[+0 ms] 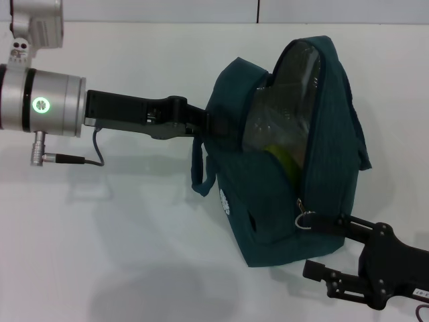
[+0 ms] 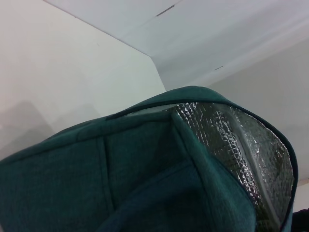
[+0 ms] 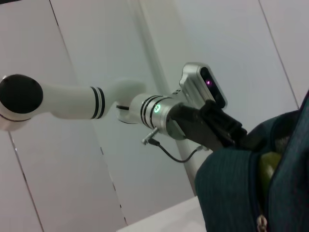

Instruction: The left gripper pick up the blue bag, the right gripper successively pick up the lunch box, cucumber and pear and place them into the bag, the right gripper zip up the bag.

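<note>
1. Head view: the blue bag point(image 1: 285, 201) stands upright on the white table point(image 1: 120, 241), mouth unzipped, silver foil lining point(image 1: 288, 100) exposed.
2. The left gripper point(image 1: 208, 124) reaches in from the left and meets the bag's near-left wall at the rim; its fingers are nearly closed.
3. One loop handle point(image 1: 198, 168) hangs down the bag's left side; a small white logo point(image 1: 224, 201) shows on the front panel.
4. A yellow-green object point(image 1: 285, 159) sits inside the bag, partly visible; I cannot tell which item it is.
5. The ring zip pull point(image 1: 305, 219) hangs at the lower end of the opening.
6. The right gripper point(image 1: 328, 251) is low at the bag's right corner, upper finger point(image 1: 332, 223) touching or just beside the ring, lower finger in front of the bag's base and clear of it; the pincer is spread wide, gripping nothing clearly.
7. Left wrist view: the bag's outer side, rim and lining appear, with the table and walls behind.
</note>
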Available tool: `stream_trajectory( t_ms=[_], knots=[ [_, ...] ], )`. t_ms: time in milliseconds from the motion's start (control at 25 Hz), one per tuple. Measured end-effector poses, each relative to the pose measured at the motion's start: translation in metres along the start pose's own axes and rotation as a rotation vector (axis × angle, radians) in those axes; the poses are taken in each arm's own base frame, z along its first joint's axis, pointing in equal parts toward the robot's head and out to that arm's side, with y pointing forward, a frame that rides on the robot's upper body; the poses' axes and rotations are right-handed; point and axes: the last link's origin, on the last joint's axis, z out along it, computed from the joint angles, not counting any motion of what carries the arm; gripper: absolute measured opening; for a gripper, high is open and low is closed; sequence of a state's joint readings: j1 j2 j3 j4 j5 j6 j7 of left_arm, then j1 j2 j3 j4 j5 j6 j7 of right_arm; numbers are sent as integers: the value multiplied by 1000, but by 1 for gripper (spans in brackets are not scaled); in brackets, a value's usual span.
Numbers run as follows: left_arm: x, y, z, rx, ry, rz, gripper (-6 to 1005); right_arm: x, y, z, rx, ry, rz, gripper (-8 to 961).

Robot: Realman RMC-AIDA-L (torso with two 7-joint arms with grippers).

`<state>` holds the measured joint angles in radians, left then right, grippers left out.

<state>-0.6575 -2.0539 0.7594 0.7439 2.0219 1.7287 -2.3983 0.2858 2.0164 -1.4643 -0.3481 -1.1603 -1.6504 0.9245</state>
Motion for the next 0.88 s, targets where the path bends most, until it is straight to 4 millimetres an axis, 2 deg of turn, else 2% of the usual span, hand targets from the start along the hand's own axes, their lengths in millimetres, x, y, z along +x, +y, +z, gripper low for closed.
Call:
stream_trajectory(
  t_ms=[560, 880],
  knots=[
    [-2, 2, 0, -16, -16, -6, 38, 6, 7, -17, 72, -41, 14, 725],
    [-6, 4, 3, -50, -43, -22, 38, 4, 6, -18, 81, -48, 3, 722]
  ],
)
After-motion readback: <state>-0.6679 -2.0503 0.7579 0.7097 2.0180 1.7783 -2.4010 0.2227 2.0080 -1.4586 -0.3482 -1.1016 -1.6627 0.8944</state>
